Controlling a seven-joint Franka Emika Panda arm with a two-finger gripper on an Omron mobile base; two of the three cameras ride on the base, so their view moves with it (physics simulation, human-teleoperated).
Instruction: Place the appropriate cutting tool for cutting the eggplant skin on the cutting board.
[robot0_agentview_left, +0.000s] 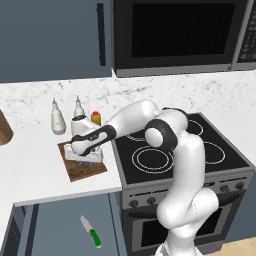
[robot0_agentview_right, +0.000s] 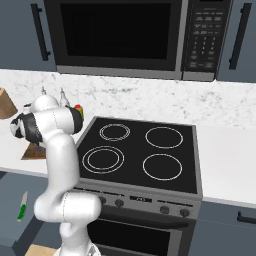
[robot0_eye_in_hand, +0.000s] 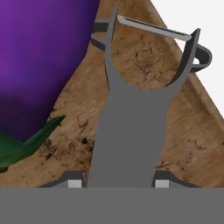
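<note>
We see a white counter (robot0_agentview_left: 35, 165) beside the black stove (robot0_agentview_left: 220, 150), a microwave (robot0_agentview_right: 115, 35) above. Our gripper (robot0_eye_in_hand: 118, 183) pinches the peeler (robot0_eye_in_hand: 131, 127) over the cutting board (robot0_eye_in_hand: 192, 144), beside the eggplant (robot0_eye_in_hand: 39, 57). No writing is legible.

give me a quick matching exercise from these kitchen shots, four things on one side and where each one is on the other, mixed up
Things:
1. peeler
2. eggplant
3. green-handled knife
4. cutting board

Places:
A. on the counter left of the stove
B. lying on the board beside the peeler, green stem toward the camera in the hand view
C. down in front of the lower cabinets, below the counter
D. between the pincer's fingertips, its forked head over the board

Pairs: 1-D, 2-B, 3-C, 4-A
</note>
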